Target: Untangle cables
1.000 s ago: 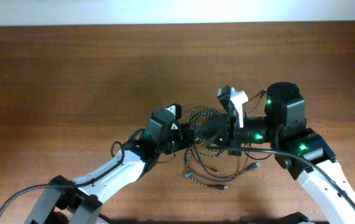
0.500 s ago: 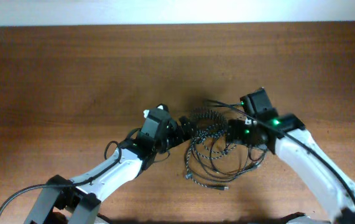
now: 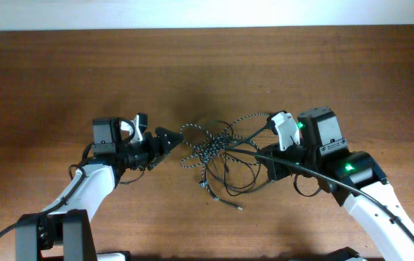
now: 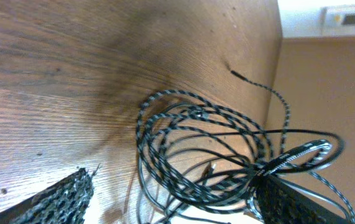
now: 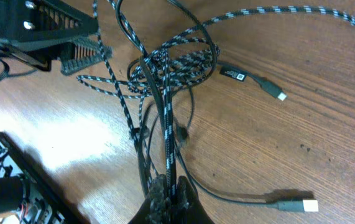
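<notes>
**Right gripper [image 5: 168,186] clamped, left gripper [image 4: 172,182] spread wide**

From the overhead view I see the tangle sitting in the middle of the frame on the wooden table [image 3: 83,72], strung between my two arms. The speckled cable [image 3: 203,148] makes up most of the knot, looping left of centre. The black cable [image 3: 246,177] sweeps in wider loops toward the lower centre, where a loose plug end lies on the wood.

On the right wrist camera, my fingers at the bottom centre are pressed together on a strand of the speckled cable. Thin black strands run into the same pinch alongside it, though I cannot tell whether they are truly gripped. The bundle rises from there to a knot in the upper middle of that frame. A dark plug with a silver tip lies to the right of the knot, and a silver-ended plug lies at the lower right.

On the left wrist camera, my fingers sit far apart at the lower left and lower right corners. The coiled speckled loops lie between them, and one strand runs against the lower-right finger.
</notes>
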### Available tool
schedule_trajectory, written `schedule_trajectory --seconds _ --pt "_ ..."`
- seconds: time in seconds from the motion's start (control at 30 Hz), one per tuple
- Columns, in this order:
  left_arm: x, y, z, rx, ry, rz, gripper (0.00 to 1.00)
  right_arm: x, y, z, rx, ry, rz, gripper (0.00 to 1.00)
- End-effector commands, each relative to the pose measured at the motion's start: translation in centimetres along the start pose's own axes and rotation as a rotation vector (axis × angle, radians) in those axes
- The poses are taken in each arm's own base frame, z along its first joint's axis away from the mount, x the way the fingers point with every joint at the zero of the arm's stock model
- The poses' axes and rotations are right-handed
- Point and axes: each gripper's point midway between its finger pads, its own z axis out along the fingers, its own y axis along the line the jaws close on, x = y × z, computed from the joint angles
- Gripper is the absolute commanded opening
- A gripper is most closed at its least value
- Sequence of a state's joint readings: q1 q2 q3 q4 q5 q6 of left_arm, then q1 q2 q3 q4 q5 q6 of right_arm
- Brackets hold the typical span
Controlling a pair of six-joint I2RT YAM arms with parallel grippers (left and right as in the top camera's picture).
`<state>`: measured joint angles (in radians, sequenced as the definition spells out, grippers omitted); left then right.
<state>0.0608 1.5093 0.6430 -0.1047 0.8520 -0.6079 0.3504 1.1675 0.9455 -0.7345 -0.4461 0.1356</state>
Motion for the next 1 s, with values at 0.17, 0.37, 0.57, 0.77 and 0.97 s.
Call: schedule_trajectory --seconds 0.17,0.37,0.57,0.77,0.97 --pt "5.5 -2.6 2.8 0.083 0.179 0.571 0.99 -0.2 -0.2 0.0 0.006 -0.005 -0.006 0.05" --pt "5.5 -2.0 4.0 -0.245 0.073 0.718 1.0 -0.1 -0.5 0.6 0.009 0.012 0.013 0.05" --pt "0.0 -2.5 -8.8 -0.626 -0.517 0.431 0.99 -0.1 -0.6 0.6 0.013 0.013 0.013 0.05" --pt "0.2 -1.9 4.2 -0.314 -0.24 0.258 0.99 0.5 -0.6 0.6 0.016 0.036 0.024 0.05" --pt "4.0 -5.6 5.0 -0.096 -0.02 0.678 0.99 0.8 -0.7 0.6 0.022 0.049 0.029 0.05"
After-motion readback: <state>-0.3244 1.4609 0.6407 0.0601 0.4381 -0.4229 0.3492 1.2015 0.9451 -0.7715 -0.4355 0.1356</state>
